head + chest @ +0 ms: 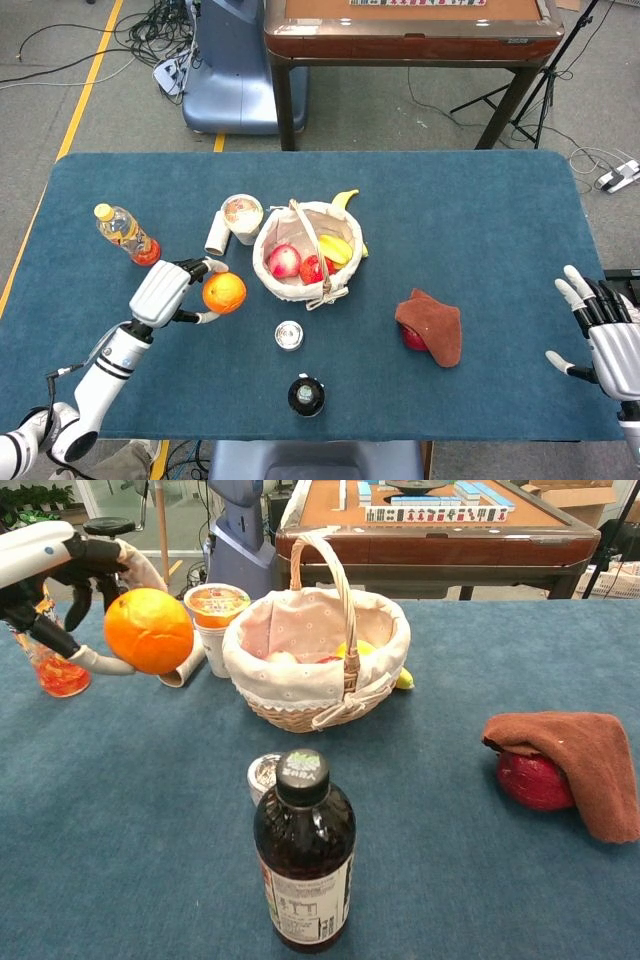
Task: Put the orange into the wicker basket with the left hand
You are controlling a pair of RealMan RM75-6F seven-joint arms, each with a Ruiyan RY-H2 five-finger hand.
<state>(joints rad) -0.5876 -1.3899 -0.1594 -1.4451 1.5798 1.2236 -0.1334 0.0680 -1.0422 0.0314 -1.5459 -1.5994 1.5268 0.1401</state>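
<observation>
the orange [224,292] in the left hand [165,291] sits at nine o'clock of the wicker basket [276,286]; a dark bottle [306,396] stands at six, a cloth [432,326] at four.

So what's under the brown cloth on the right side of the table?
A red, round object shows beneath the brown cloth. The cloth covers its top and right side, so what it is can't be told.

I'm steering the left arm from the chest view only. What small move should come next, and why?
Probably carry the orange further right toward the wicker basket, keeping it lifted. The left hand holds it in the air left of the rim, not yet over the opening, so releasing now would likely miss.
</observation>
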